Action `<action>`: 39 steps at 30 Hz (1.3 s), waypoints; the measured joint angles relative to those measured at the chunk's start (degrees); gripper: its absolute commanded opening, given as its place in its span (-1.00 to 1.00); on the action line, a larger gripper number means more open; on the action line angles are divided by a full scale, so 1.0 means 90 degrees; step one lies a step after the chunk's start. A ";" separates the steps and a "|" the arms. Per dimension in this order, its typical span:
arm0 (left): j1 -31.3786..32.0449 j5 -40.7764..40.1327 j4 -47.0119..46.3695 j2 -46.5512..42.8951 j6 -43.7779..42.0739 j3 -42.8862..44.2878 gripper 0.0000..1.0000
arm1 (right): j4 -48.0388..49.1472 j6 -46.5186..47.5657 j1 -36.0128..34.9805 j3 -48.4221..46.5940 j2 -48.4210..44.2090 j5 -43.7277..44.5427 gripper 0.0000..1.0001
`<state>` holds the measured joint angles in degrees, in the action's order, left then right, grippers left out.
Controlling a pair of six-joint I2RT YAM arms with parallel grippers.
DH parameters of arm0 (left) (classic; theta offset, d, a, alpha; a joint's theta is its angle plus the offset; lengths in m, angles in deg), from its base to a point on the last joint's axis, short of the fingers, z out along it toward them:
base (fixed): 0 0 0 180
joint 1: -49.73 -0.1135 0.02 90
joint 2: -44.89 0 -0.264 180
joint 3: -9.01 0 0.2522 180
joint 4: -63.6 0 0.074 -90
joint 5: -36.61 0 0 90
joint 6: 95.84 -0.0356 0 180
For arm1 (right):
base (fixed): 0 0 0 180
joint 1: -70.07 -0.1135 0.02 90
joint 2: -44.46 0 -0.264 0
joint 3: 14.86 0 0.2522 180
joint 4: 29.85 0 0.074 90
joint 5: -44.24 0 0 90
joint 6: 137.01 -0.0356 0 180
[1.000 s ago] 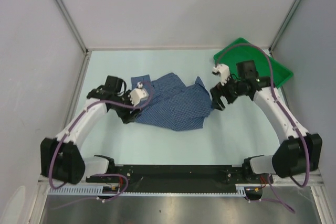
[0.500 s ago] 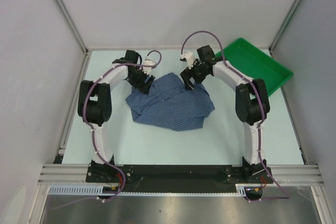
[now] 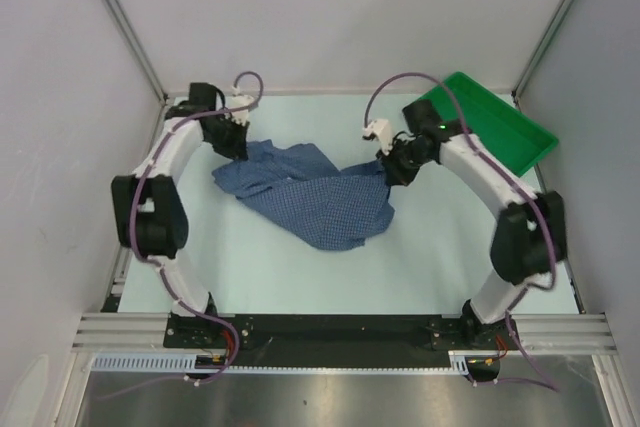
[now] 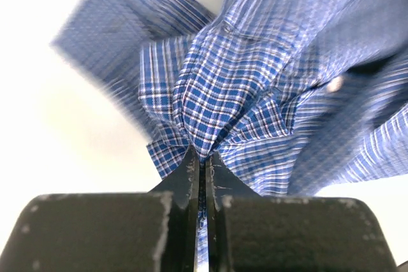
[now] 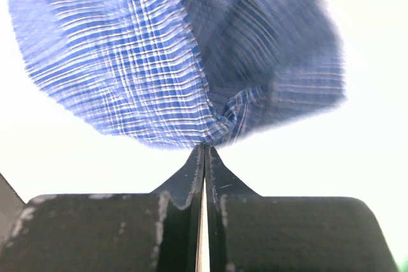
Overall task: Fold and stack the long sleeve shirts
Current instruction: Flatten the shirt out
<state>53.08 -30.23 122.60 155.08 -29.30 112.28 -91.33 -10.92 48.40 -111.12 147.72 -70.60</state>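
Shirt (image 3: pixel 320 202) sits crumpled mid-counter (image 3: pixel 300 277), spread between the two claws. Left claw (image 3: pixel 237 147) is clamped tight on its far-left edge. Right claw (image 3: pixel 390 172) is clamped tight on its right edge. Green tray (image 3: pixel 500 137) sits at far right, apart from the shirt.

Plain pale grey panel walls (image 3: pixel 330 7) closed in the flat pale green tabletop (image 3: pixel 290 282) on three sides, slim aluminium corner posts (image 3: pixel 122 22) between them, all evenly lit.
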 measured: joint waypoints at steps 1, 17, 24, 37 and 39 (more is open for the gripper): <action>-0.0119 0.0041 0.0000 -0.0367 0.0000 -0.0051 -0.92 | -0.0024 0.0034 0.0024 0.0070 -0.0549 -0.0010 -1.00; -0.1090 -0.0019 -0.0442 -0.2608 0.0158 -0.3177 0.11 | -0.1598 0.1083 -0.0797 0.3801 -0.3959 0.0304 0.99; -0.1746 0.0270 -0.0330 -0.2467 0.0112 -0.3254 0.43 | -0.1282 0.0566 0.0010 0.0867 -0.2215 -0.0328 0.79; -0.1491 0.0833 0.0243 -0.3441 -0.0777 -0.3895 0.98 | 0.0704 -0.0869 -0.3687 0.1144 -0.0784 0.0389 0.58; -0.1336 0.0661 0.0231 -0.3487 -0.0799 -0.4175 0.98 | 0.0925 -0.0984 -0.3973 0.1377 -0.0391 0.0867 0.26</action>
<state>41.06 -24.29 124.67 123.69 -36.49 74.71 -83.00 -19.77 12.64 -98.73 144.21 -62.80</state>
